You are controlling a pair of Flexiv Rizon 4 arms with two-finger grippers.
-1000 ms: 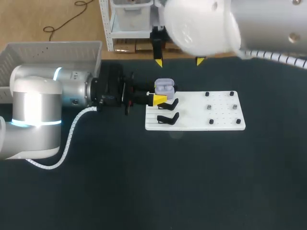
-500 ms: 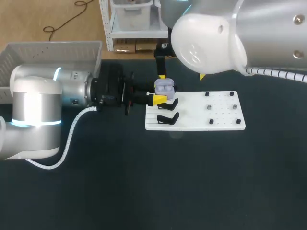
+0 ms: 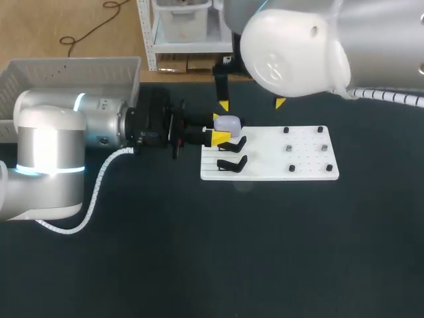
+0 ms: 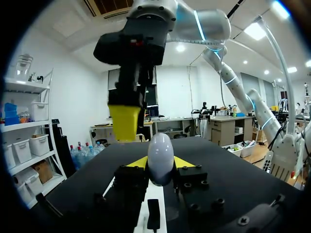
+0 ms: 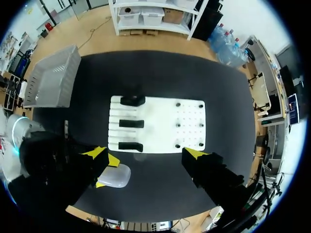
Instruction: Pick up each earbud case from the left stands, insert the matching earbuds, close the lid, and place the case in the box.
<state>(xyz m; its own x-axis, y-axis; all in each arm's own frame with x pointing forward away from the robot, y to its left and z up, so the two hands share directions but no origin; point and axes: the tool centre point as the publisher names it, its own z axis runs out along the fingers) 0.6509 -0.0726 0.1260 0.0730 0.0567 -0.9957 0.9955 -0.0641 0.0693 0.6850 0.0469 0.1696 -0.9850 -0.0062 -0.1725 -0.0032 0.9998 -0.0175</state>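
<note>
Lower half of desk (image 3: 218, 265) is free. Centre blocked by white board (image 3: 305, 169) w/ black stands (image 3: 230, 163); left arm (image 3: 79, 132) fills the left side, right arm (image 3: 298, 46) overhangs upper right.

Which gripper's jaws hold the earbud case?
The left gripper: its jaws are shut on the closed earbud case. The right gripper is open, holding nothing.

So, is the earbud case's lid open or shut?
Shut: the earbud case in the left end effector shows a smooth rounded shell in all three views, no raised lid or earbud wells.
</note>
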